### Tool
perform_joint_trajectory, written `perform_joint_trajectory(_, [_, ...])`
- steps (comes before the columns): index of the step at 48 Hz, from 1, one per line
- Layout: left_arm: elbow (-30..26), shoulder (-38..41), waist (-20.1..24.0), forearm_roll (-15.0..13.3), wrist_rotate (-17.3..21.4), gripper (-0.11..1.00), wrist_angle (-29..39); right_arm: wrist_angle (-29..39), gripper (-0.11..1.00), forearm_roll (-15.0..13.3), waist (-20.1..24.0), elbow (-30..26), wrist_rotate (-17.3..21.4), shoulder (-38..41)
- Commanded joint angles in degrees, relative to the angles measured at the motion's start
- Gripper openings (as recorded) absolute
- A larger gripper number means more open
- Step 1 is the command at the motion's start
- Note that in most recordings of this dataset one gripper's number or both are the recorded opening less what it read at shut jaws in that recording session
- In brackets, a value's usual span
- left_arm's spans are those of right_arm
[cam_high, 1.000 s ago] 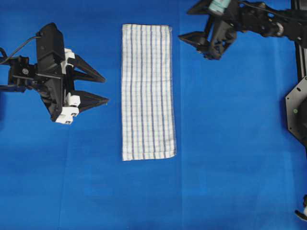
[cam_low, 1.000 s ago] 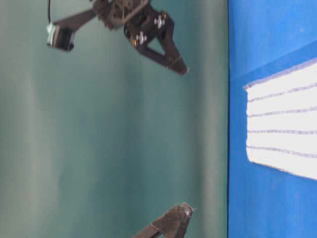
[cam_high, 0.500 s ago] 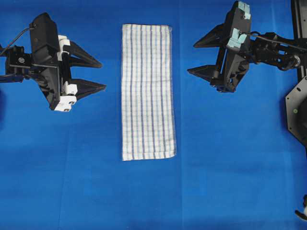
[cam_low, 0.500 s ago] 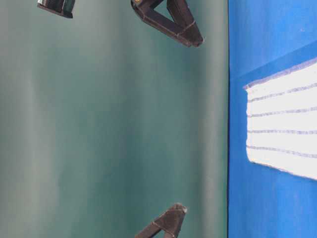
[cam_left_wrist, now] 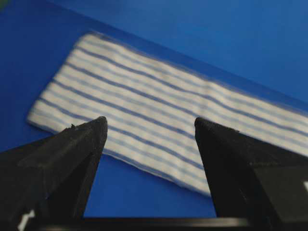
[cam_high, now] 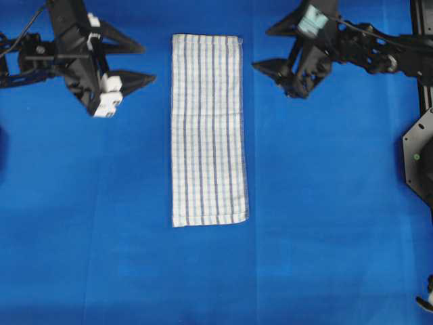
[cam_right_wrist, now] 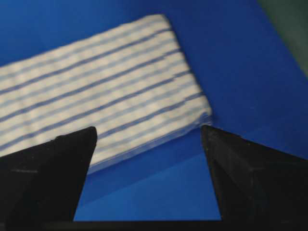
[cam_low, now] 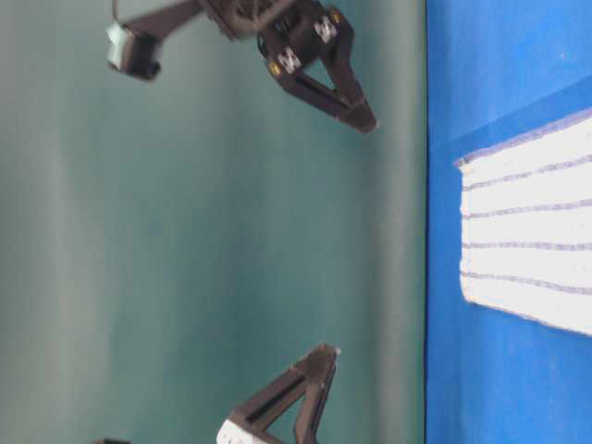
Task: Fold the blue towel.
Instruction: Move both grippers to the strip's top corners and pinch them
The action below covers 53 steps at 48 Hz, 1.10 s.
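The white towel with blue stripes [cam_high: 208, 130] lies flat as a long narrow strip in the middle of the blue table cover [cam_high: 325, 223], running from near to far. At its far end, the left gripper [cam_high: 142, 63] and right gripper [cam_high: 262, 49] flank it, both spread wide, holding nothing, apart from the cloth.

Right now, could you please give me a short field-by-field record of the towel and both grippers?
towel: white towel with blue stripes, a long narrow strip lying flat on the blue table covering
left gripper: left gripper open, beside the towel's far end, not touching it
right gripper: right gripper open, at the same end on the opposite side, not touching it
held: nothing in either gripper
next fold: not yet begun
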Motion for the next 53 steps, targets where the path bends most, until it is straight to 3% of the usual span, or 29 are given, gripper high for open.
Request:
perform_joint_trajectory(1, [-2.3, 2.1, 1.7, 0.1, 0.6, 0.67, -1.8, -1.7, 0.9, 0.0, -1.1, -2.2, -0.1, 1.2])
perform_joint_trajectory(25, [-10.2, 21.8, 9.8, 0.1, 0.8, 0.67, -10.1, -8.5, 0.89, 1.1, -4.1, -8.3, 0.2, 16.0])
perform_joint_trajectory(38, [-12.9, 29.1, 10.3, 0.0, 0.5, 0.67, -12.9, -10.2, 0.89, 3.6, -4.3, -9.8, 0.3, 22.2])
perform_joint_trajectory(53, [-14.0, 34.4, 10.3, -0.2, -0.3, 0.65, -14.6, -10.2, 0.89, 3.9, -3.7, -10.5, 1.4, 25.2])
